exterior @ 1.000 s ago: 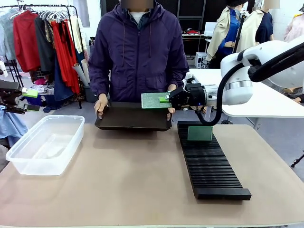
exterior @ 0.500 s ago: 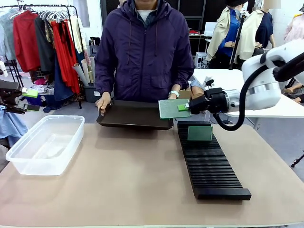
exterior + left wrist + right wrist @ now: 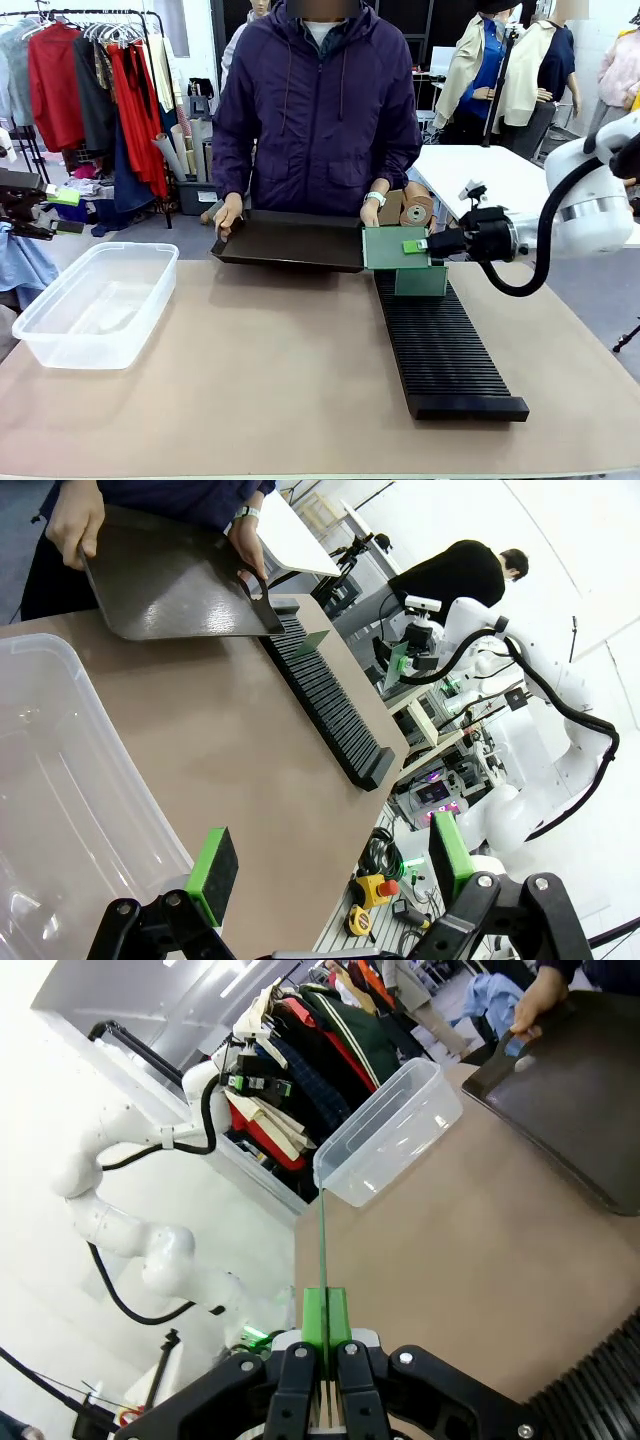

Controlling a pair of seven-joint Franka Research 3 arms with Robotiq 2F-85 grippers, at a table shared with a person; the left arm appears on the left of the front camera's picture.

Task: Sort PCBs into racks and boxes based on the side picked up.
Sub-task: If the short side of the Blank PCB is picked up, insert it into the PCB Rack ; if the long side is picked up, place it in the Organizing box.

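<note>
My right gripper is shut on a green PCB, held upright just above the far end of the long black rack. A second PCB stands in one of the rack's far slots. In the right wrist view the held PCB shows edge-on as a thin green line between the shut fingers. The clear box sits at the table's left. My left gripper hangs open above the box with nothing between its green pads; the front view shows it at the left edge.
A person at the far side holds a shallow dark tray by its ends, tilted at the table's far edge. Cardboard rolls lie behind the rack. A white table stands at the back right. Bare tabletop lies between box and rack.
My right gripper carried the PCB rightward and down from over the tray to the rack's far end, turning it slightly. The person and tray shifted slightly right.
</note>
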